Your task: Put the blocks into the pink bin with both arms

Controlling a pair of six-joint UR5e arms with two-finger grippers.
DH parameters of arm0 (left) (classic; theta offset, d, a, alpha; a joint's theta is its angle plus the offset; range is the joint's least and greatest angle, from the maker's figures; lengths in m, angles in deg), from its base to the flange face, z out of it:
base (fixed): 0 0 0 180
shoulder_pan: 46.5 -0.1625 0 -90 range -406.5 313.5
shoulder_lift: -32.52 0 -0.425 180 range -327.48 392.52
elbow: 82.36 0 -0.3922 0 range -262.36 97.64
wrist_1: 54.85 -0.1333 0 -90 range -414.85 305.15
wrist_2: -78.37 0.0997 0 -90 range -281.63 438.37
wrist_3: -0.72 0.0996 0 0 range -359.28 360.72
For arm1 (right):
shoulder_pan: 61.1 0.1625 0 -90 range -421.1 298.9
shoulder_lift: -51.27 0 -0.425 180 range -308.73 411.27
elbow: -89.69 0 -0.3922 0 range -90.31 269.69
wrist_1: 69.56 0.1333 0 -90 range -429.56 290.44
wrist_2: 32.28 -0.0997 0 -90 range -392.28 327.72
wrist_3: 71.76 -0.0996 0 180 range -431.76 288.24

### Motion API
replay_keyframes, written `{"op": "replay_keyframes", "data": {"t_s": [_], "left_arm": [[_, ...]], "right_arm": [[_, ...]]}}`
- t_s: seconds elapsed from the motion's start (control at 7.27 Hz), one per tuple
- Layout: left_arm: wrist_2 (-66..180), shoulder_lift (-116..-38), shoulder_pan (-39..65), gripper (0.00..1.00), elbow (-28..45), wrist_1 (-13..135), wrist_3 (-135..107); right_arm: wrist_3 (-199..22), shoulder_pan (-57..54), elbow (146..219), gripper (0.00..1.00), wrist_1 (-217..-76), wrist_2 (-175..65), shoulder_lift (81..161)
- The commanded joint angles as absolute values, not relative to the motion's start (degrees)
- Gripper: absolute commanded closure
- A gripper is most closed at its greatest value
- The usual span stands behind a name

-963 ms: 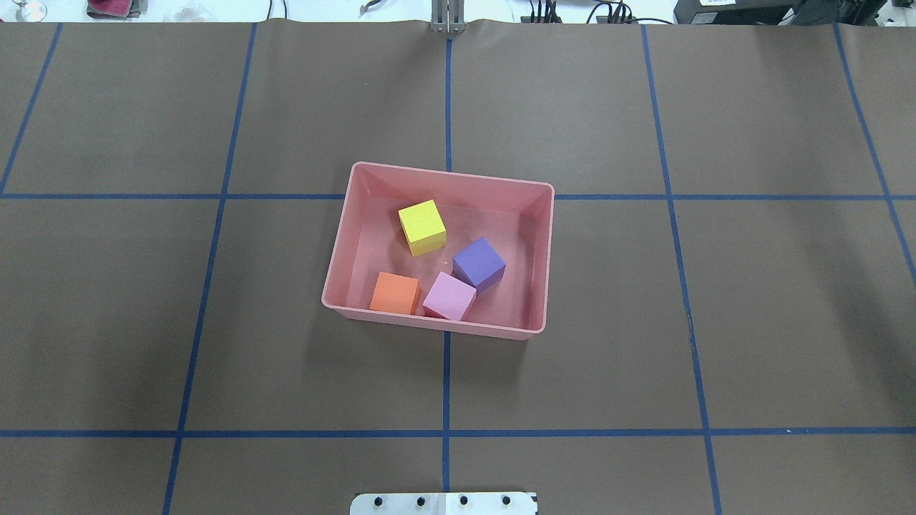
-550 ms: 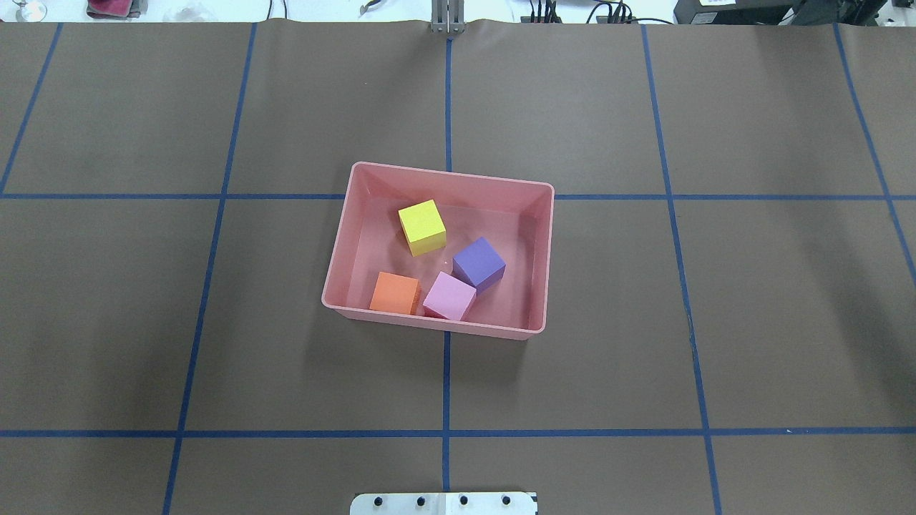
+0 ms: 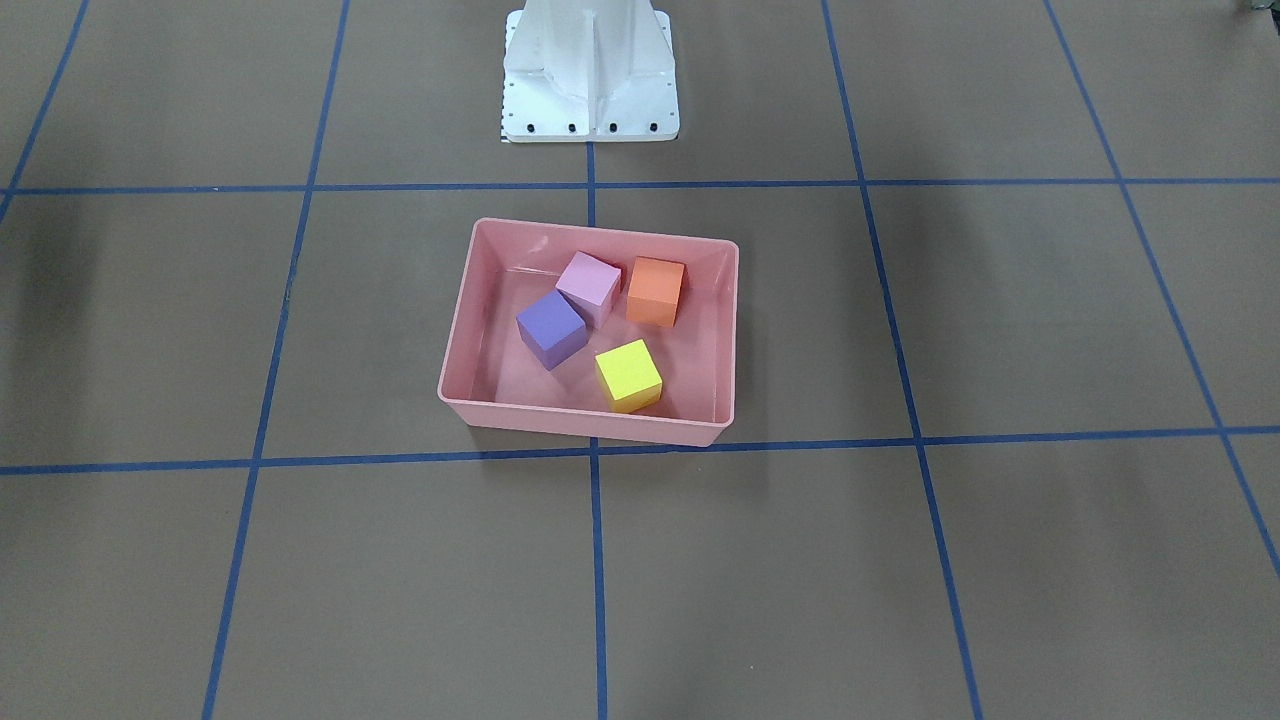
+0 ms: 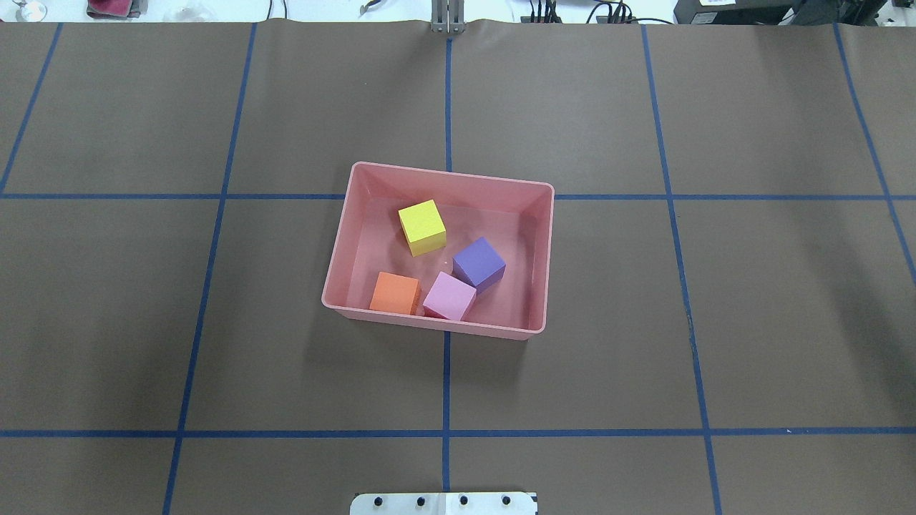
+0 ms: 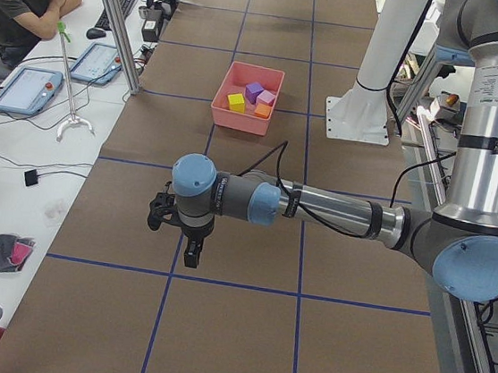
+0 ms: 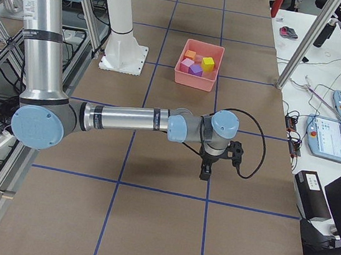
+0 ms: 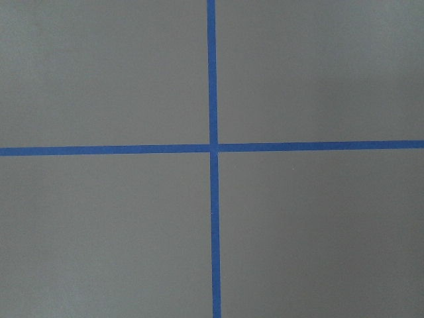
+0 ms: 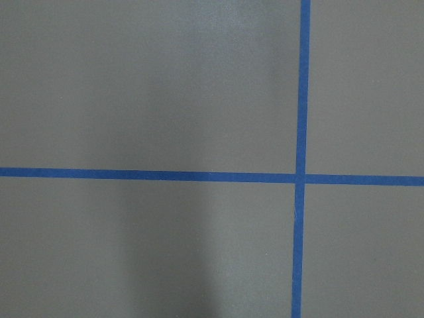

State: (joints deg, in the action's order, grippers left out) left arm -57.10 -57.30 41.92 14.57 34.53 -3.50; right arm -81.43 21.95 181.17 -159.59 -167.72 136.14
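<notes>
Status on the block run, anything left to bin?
Done: yellow block, purple block, orange block and light pink block all sit inside the pink bin. In hand: nothing seen; left arm and right arm hang over the table away from the bin, jaws' state unclear. Left: no block shows outside.

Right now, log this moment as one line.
pink bin: yellow block, purple block, orange block, light pink block inside | left hand: over table, empty, grip unclear | right hand: over table, empty, grip unclear | task: looks complete
</notes>
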Motion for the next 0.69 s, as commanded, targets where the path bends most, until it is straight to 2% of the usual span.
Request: {"op": "replay_keyframes", "data": {"t_s": [0.0, 0.55], "left_arm": [[-57.07, -57.30, 41.92, 0.00, 14.49, 34.62, -3.50], [-57.07, -57.30, 41.92, 0.00, 14.67, 34.62, -3.50]], "right_arm": [[-81.52, 21.95, 181.10, 0.01, -159.56, -167.72, 136.17], [-81.61, 22.04, 181.80, 0.01, -159.56, -167.72, 136.35]]}}
